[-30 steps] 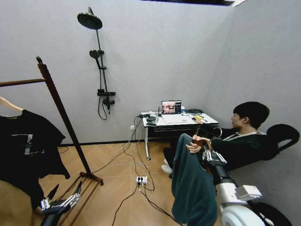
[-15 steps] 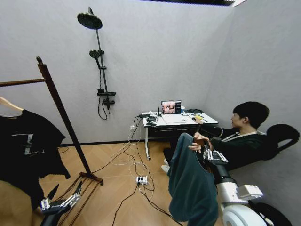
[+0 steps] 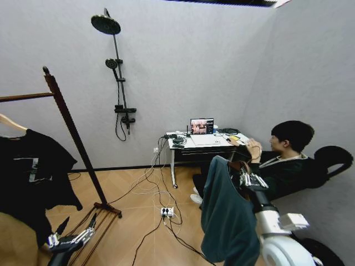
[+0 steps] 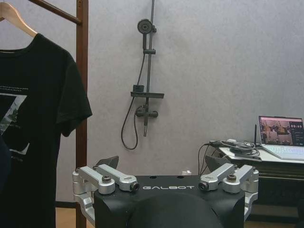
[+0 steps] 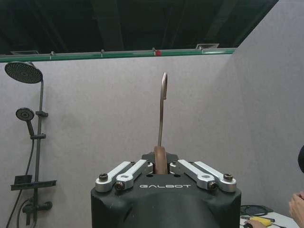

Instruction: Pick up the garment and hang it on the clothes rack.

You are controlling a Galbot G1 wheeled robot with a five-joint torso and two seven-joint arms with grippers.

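Two GALBOT-marked grippers, right gripper (image 5: 160, 167) clamping garment (image 3: 224, 219) hanger (image 5: 162, 118), left gripper (image 3: 75, 226) spread empty.

A pale wooden floor (image 3: 138, 221) laid in a herringbone pattern runs to grey walls, carrying the foot of the dark wooden clothes rack (image 3: 72, 133), whose slatted base shelf (image 3: 97, 221) rests on the boards at the left. Black and white cables (image 3: 158, 194) trail across the floor to a white power strip (image 3: 166, 211) lying near the middle. Against the far wall stands a small white tabletop (image 3: 211, 142) on thin legs; on it sit an open laptop (image 3: 202, 126) (screen lit), a tangle of cords (image 3: 178, 139) at its left end and small items too indistinct to name at its right.
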